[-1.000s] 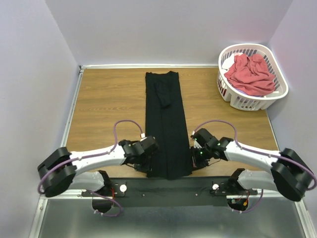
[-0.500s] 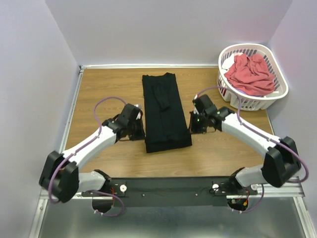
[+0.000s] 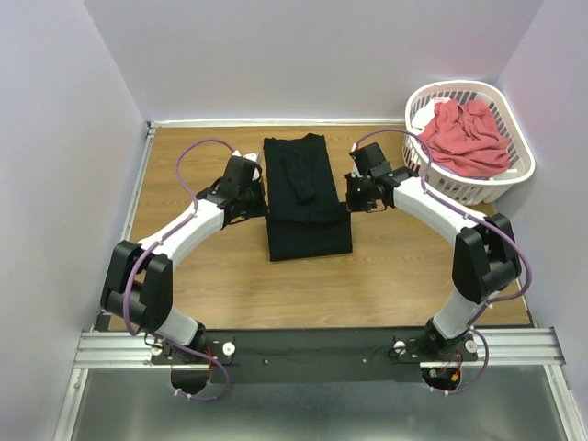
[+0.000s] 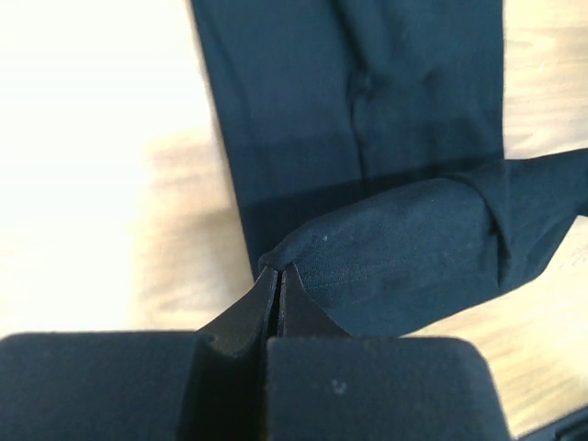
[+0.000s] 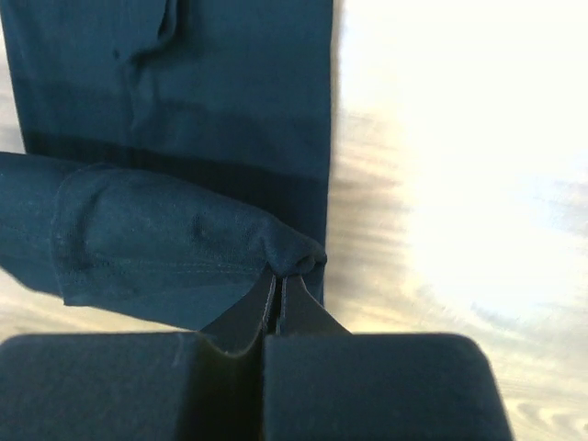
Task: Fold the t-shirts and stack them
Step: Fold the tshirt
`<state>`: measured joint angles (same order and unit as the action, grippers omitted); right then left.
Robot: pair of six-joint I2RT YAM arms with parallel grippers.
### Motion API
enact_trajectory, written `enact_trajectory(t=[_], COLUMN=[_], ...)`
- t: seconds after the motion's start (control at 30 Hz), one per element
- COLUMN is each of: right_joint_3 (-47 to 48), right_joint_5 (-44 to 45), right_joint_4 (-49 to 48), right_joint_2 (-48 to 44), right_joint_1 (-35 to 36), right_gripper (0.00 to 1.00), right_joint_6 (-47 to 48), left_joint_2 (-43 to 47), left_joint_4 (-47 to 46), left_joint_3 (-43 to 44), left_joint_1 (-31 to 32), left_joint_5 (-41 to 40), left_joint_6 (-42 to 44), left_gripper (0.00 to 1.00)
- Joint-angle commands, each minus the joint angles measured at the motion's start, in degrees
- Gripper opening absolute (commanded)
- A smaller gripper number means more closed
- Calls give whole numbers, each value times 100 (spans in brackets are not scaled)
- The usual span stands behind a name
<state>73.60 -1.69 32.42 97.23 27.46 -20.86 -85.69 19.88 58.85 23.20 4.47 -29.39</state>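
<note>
The black t-shirt (image 3: 306, 197) lies as a long narrow strip on the wooden table, its near end lifted and carried back over the rest. My left gripper (image 3: 261, 196) is shut on the hem's left corner (image 4: 276, 262). My right gripper (image 3: 350, 193) is shut on the hem's right corner (image 5: 299, 259). Both hold the fold a little above the lower layer (image 4: 349, 92), which also shows in the right wrist view (image 5: 184, 83). The coral-red t-shirt (image 3: 467, 138) lies crumpled in the basket. No neck tag shows.
The white slotted laundry basket (image 3: 514, 173) stands at the back right corner against the wall. Bare wooden table (image 3: 184, 165) lies on both sides of the black shirt and in front of it. Walls close in the back and sides.
Both grippers have carried the black shirt's near hem from the table's front edge away toward the back, folding the shirt over itself. The arms have stretched out.
</note>
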Motion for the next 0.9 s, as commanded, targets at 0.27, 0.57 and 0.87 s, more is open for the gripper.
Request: enact_trajectory(t=[0.27,0.57,0.87], right_joint_3=[857,928,646], right_joint_5=[196,310,310], right_joint_4=[-465,-887,-1186], right_joint_2=[718,1456,1571], right_joint_1=[-285,-338,-505], right_gripper=[1,1,8], right_joint_6=[495,645,662], left_joint_2=[-923,-1546,-1749], left_joint_4=[-502,-827,-1057], left_joint_3=[636,847,883], left_joint_1=[-289,-369,-378], left_joint_5=[-596,-500,-684], left_joint_6=[346,249,267], left_gripper=[0,0,0])
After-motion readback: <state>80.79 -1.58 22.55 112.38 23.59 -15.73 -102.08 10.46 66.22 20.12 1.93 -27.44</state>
